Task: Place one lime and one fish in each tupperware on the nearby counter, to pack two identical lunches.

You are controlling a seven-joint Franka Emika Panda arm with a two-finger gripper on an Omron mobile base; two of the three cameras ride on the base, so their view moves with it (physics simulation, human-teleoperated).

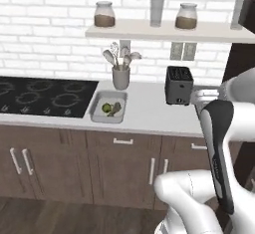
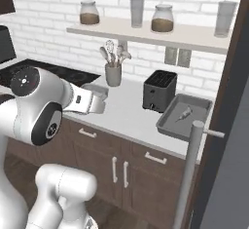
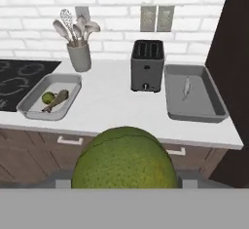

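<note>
In the hand view a large dark-green lime [image 3: 124,160] sits close to the camera, and my gripper [image 3: 124,183] is shut on it, well in front of the counter [image 3: 116,106]. On the counter's left, the whitish tupperware [image 3: 29,108] holds a second lime [image 3: 47,97] and the brown-olive fish [image 3: 58,99]. The same container [image 1: 94,113] with its lime [image 1: 106,107] and fish [image 1: 115,109] appears in the left base view. On the right, the darker grey tupperware [image 3: 216,96] holds the silvery fish [image 3: 186,87]; both also appear in the right base view, tupperware [image 2: 168,123] and fish [image 2: 184,113].
A black toaster [image 3: 147,65] stands between the two containers. A grey utensil holder [image 3: 80,55] is behind the whitish one, and a black cooktop [image 3: 14,79] lies to its left. A dark tall panel [image 3: 233,52] bounds the counter's right end.
</note>
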